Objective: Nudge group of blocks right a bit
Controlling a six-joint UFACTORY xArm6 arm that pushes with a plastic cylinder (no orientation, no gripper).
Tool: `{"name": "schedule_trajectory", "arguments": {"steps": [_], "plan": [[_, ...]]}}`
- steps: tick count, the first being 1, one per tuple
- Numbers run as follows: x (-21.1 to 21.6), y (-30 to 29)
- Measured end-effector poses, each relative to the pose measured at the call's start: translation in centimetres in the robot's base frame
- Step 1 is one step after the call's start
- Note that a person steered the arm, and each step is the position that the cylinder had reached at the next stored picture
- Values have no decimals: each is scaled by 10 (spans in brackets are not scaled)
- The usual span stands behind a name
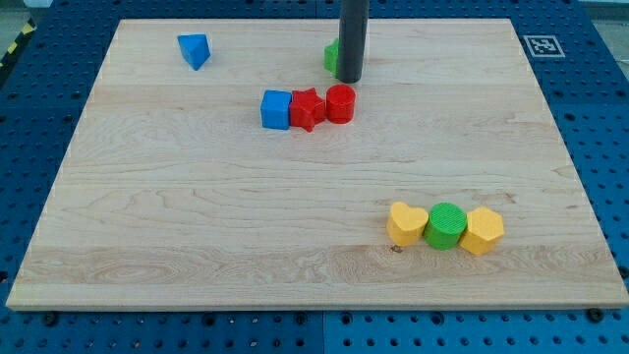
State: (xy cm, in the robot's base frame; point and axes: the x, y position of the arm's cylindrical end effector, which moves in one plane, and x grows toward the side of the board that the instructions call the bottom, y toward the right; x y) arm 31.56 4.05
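My tip (349,78) stands near the view's top centre, just above the red cylinder (340,103). A row of three touching blocks lies below it: a blue cube (276,109), a red star (307,108) and the red cylinder. A green block (332,56) is mostly hidden behind the rod, to its left. A second row sits at the view's lower right: a yellow heart (406,223), a green cylinder (446,225) and a yellow hexagon (482,231). A blue triangular block (195,49) lies alone at the upper left.
The wooden board (197,216) rests on a blue perforated table. A fiducial marker (543,45) sits off the board's upper right corner.
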Motion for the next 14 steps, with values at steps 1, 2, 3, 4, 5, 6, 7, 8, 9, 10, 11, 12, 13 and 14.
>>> {"name": "schedule_trajectory", "arguments": {"steps": [1, 2, 3, 4, 5, 6, 7, 8, 9, 10, 11, 12, 13, 14], "plan": [[0, 0], [0, 0], [1, -8], [12, -55], [12, -97], [36, -69], [85, 3], [110, 24], [103, -14], [72, -51], [45, -64], [39, -89], [69, -95], [128, -70]]}}
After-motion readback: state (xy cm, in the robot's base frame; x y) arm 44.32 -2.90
